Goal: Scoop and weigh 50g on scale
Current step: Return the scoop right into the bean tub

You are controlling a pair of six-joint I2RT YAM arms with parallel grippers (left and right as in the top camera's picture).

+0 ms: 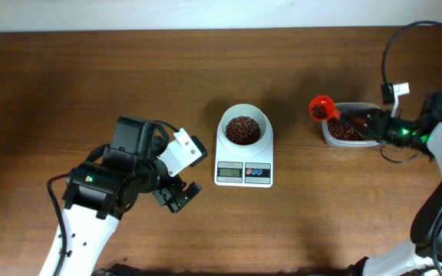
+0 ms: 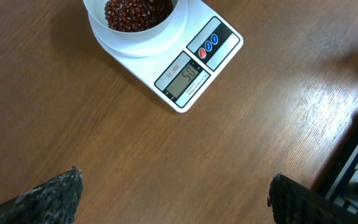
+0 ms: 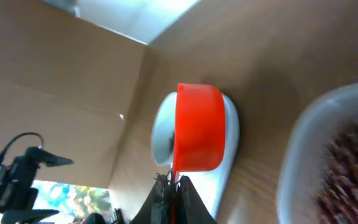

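The white scale stands mid-table, and its round bowl holds a heap of dark red-brown beans. My left gripper hovers over bare wood to the left of the scale, open with nothing between its fingers. The left wrist view shows the scale, the beans and the wide-apart left gripper. My right gripper is shut on the handle of an orange-red scoop, held by the left end of the tub. The wrist view shows the scoop in the right gripper.
A clear plastic tub of more beans sits at the right, under my right arm; its rim fills the right of the wrist view. Cables loop over the table's right edge. A cardboard wall stands beyond the scale.
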